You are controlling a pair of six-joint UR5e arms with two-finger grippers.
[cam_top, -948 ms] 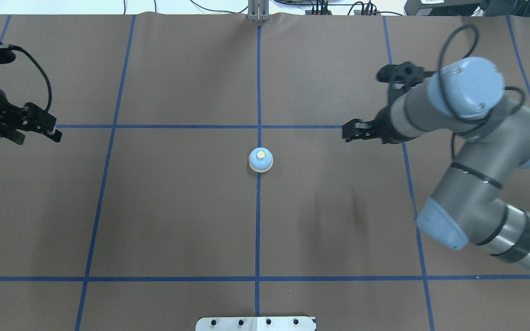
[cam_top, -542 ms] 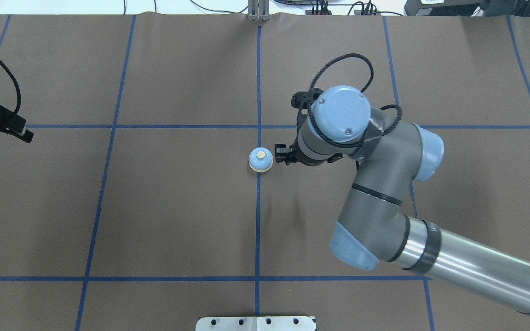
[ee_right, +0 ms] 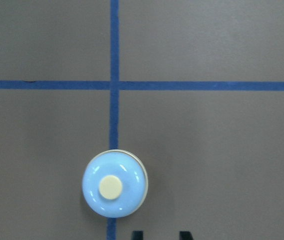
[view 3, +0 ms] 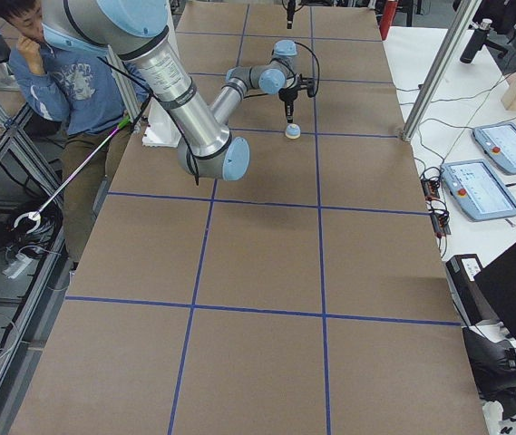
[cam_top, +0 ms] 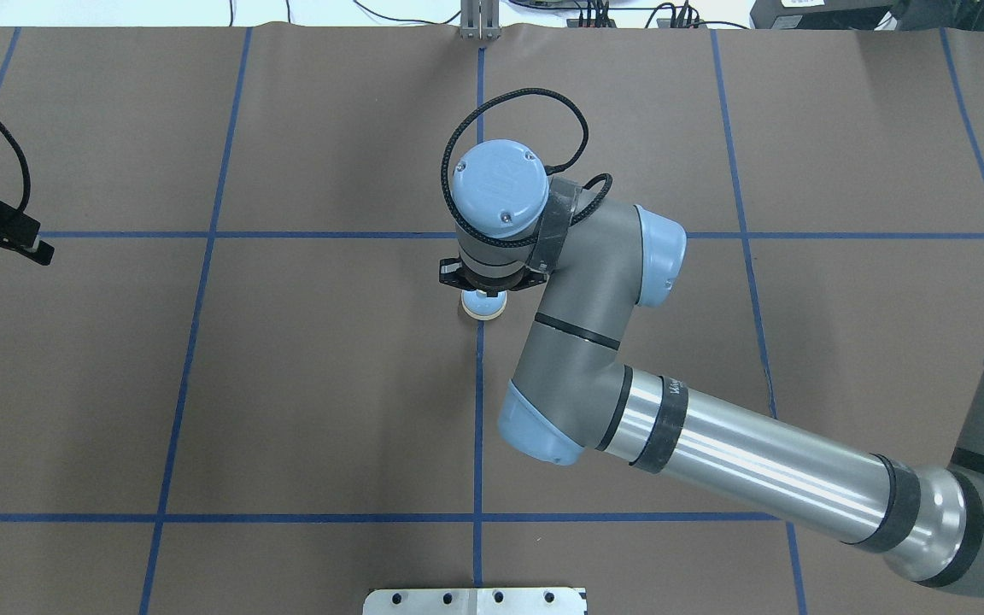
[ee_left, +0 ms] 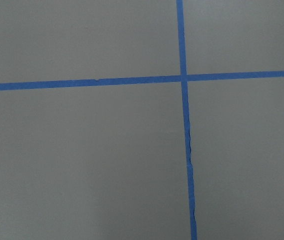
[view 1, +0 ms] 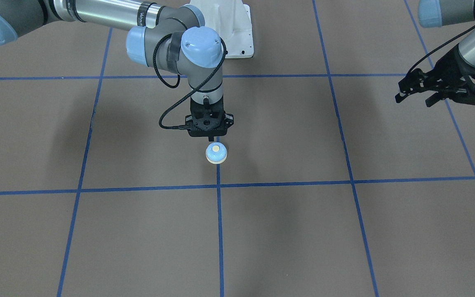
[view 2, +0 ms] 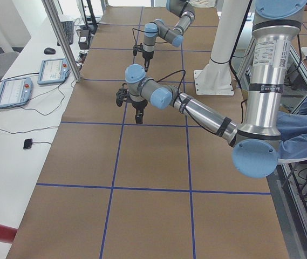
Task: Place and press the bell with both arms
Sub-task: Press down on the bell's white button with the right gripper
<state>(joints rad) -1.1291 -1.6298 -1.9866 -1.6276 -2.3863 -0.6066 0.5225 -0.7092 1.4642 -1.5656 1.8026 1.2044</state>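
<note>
Misalignment threatens: right gripper (view 1: 217,139), fingertips slightly apart, hovers off-centre above the bell (view 1: 216,153) on the centre tape line (view 1: 219,231) and could glance off its button (ee_right: 111,187); left gripper (view 1: 415,99), fingers spread, sits well apart.

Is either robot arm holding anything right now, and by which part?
Nothing is held. The bell sits free on the table; the right gripper hovers above it without touching, and the left gripper, off to the side, is empty.
</note>
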